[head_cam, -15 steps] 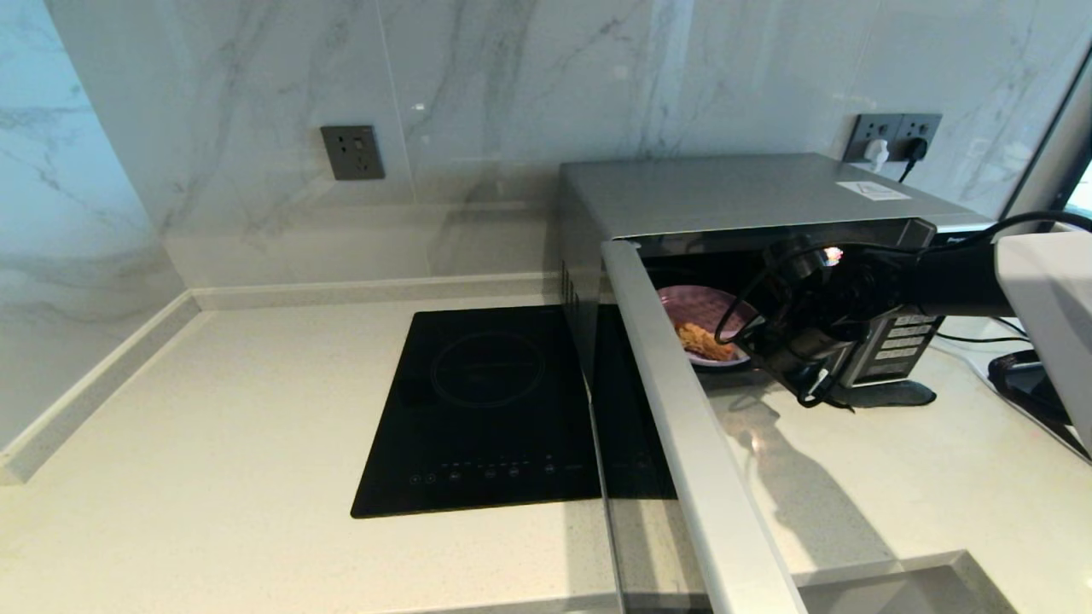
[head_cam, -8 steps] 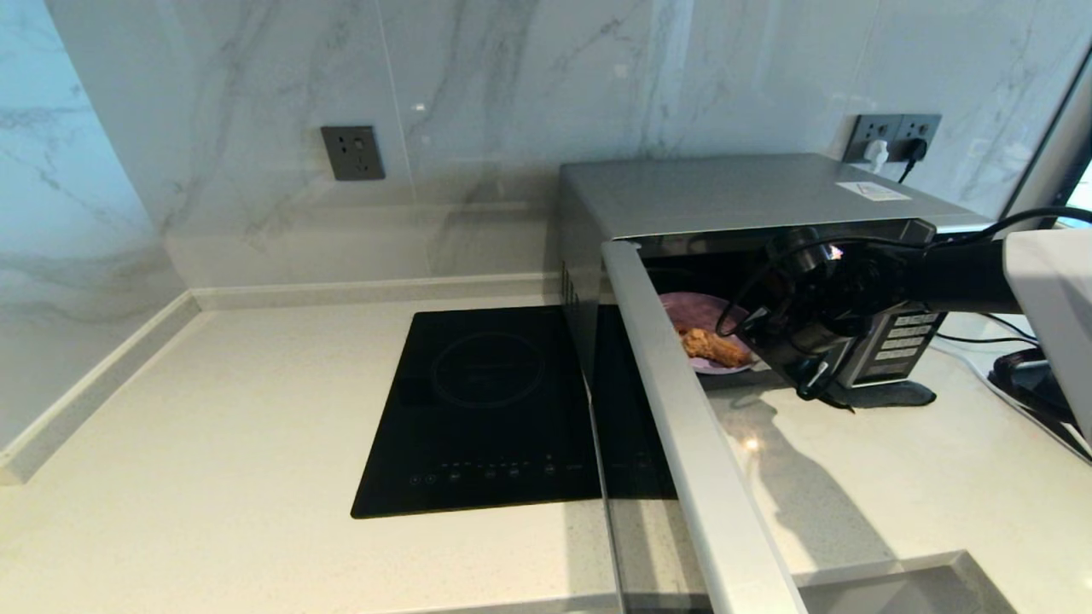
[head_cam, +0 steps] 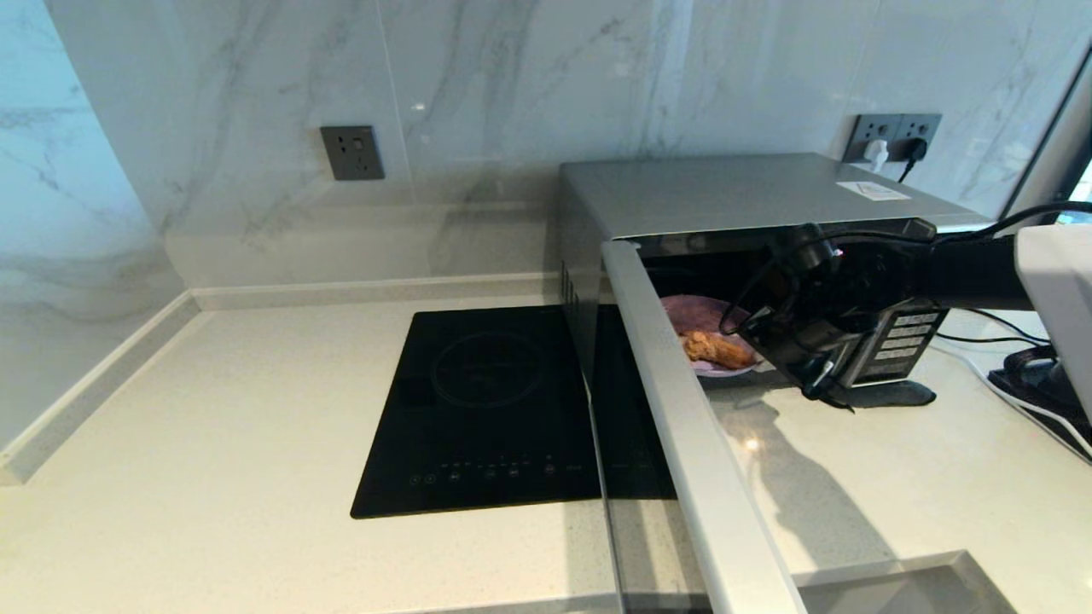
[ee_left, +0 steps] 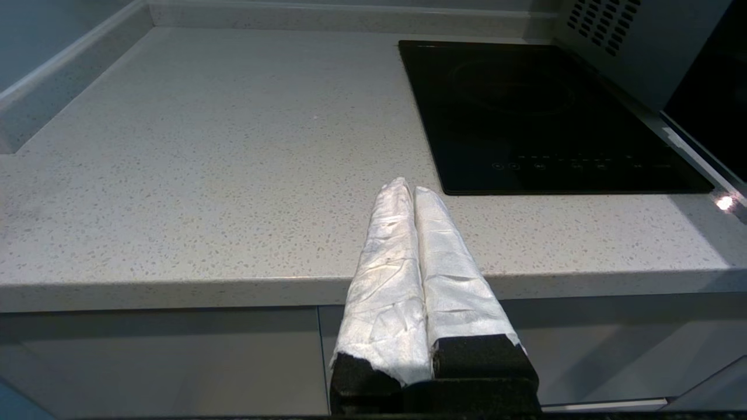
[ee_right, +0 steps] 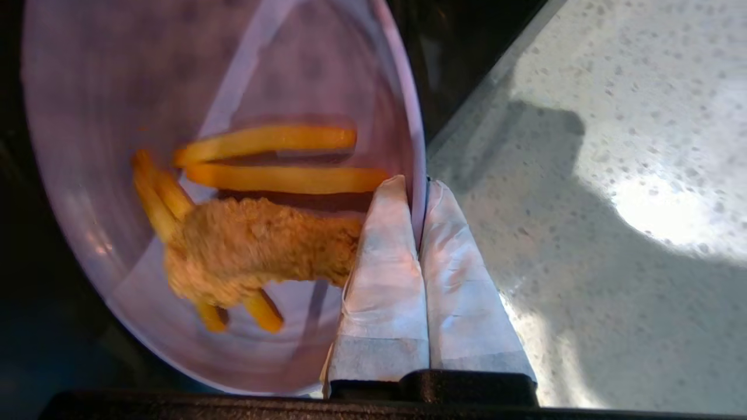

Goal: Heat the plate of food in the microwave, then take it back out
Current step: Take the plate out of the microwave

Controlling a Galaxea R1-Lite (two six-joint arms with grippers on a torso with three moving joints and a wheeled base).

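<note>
1. The microwave [head_cam: 751, 200] stands at the far right of the counter [head_cam: 213, 443], its door [head_cam: 695, 443] swung wide open toward the near side.
2. The right gripper [ee_right: 419, 184] is at the oven's mouth, its fingers clamped together on the rim of the plate [ee_right: 222, 326] (one finger over the rim, one under it).
3. The plate [head_cam: 712, 320] sits at the front edge of the cavity, its near rim at the opening, partly hidden by the door and the gripper [head_cam: 763, 345].
4. On the plate lie orange-yellow sticks [ee_right: 274, 157] and a brown crumbly piece [ee_right: 257, 251], the piece touching the upper finger [ee_right: 385, 280].
5. The left gripper [ee_left: 408, 189] hangs off the near edge of the counter, left of the cooktop [ee_left: 543, 116], its fingers pressed together and holding nothing.
6. The cooktop [head_cam: 486, 409] lies just left of the microwave.
</note>
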